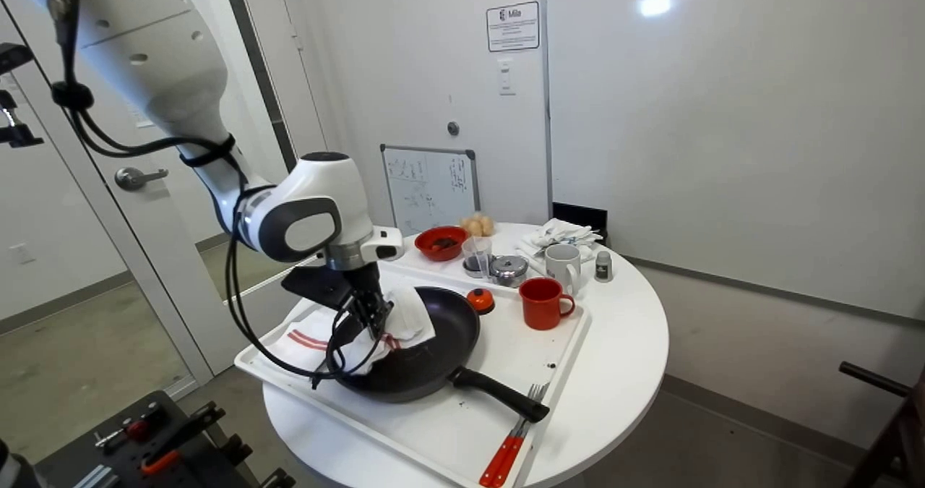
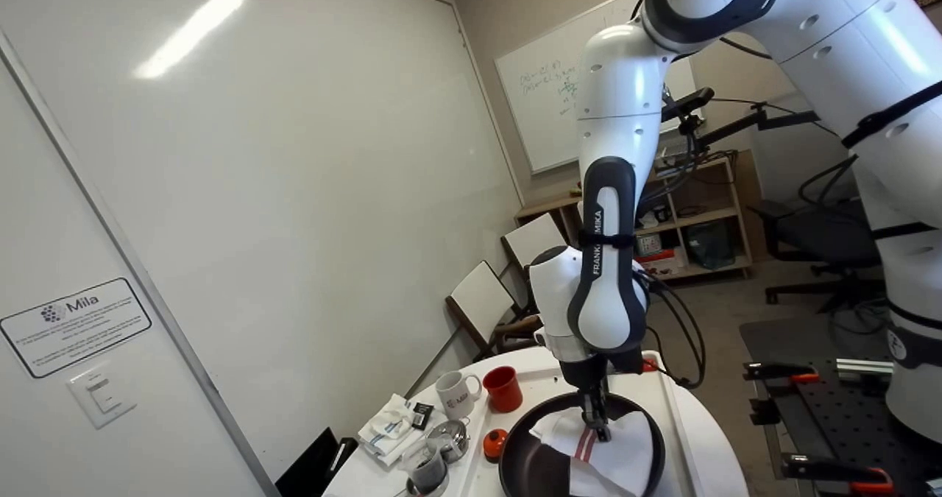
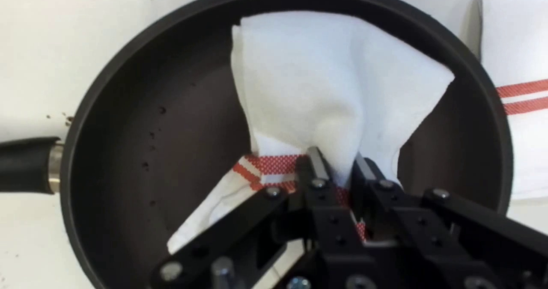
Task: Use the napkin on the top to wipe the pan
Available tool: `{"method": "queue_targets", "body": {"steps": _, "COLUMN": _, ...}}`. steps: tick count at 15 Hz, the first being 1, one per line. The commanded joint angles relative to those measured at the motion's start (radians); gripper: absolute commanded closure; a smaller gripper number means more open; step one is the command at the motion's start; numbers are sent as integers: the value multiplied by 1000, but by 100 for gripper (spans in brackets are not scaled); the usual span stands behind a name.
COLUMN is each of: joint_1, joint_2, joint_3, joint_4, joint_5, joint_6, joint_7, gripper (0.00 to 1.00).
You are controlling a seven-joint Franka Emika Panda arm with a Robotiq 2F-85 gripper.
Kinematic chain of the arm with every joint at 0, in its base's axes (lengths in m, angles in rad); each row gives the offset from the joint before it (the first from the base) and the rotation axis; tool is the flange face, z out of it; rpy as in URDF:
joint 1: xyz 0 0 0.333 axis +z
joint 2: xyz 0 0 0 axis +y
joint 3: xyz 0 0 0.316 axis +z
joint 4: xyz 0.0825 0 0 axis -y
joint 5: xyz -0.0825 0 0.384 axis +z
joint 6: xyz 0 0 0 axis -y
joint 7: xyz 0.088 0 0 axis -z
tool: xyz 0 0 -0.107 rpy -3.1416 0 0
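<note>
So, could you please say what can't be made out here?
Wrist view: part of the round black frying pan, under the red-striped white cloth napkin.
Wrist view: napkin's lower part, behind the black pincer.
Wrist view: long black handle, cut off by left edge.
Both exterior views: fine print on rectangular white sign, too small.

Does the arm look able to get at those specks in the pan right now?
Probably yes: the gripper holds the napkin inside the pan, and nothing seems to stand between it and the specks, which lie uncovered toward the handle.
</note>
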Motion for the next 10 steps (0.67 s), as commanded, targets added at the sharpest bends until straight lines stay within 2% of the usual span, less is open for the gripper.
{"method": "queue_targets", "body": {"steps": 1, "joint_1": 80, "joint_2": -134, "joint_3": -24, "joint_4": -81, "joint_5": -48, "joint_6": 13, "joint_7": 29, "gripper": 96}}
{"method": "queue_targets", "body": {"steps": 6, "joint_1": 185, "joint_2": -208, "joint_3": -43, "joint_4": -45, "joint_5": -160, "joint_6": -32, "joint_7": 72, "gripper": 96}}
{"method": "queue_targets", "body": {"steps": 10, "joint_1": 235, "joint_2": -195, "joint_3": -26, "joint_4": 33, "joint_5": -238, "joint_6": -90, "joint_7": 93, "gripper": 96}}
